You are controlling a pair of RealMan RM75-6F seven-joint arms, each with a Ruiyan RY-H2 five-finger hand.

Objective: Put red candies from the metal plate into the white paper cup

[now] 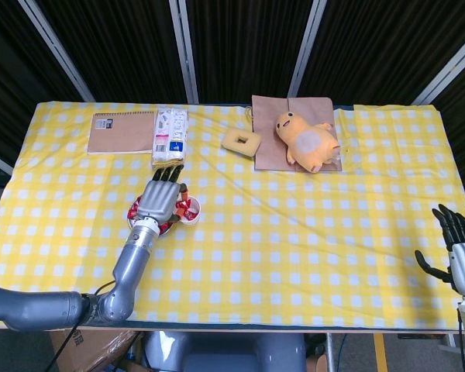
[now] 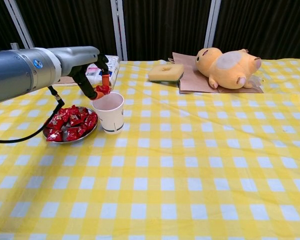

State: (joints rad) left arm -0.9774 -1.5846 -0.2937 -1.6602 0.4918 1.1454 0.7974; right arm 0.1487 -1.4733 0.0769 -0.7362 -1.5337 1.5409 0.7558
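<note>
I have a red wrapped candy pinched in my left hand, hanging just above the near-left rim of the white paper cup. The round metal plate of candies sits beside it. My right hand idles with fingers spread, far off.

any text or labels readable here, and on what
No text can be read in full.
White packet: printed label with blue and red marks, too small to read.
Left arm: small round blue logo, blurred.
Notebook: small mark on the cover, unreadable.
Red candies: wrapper print too small to read.
</note>
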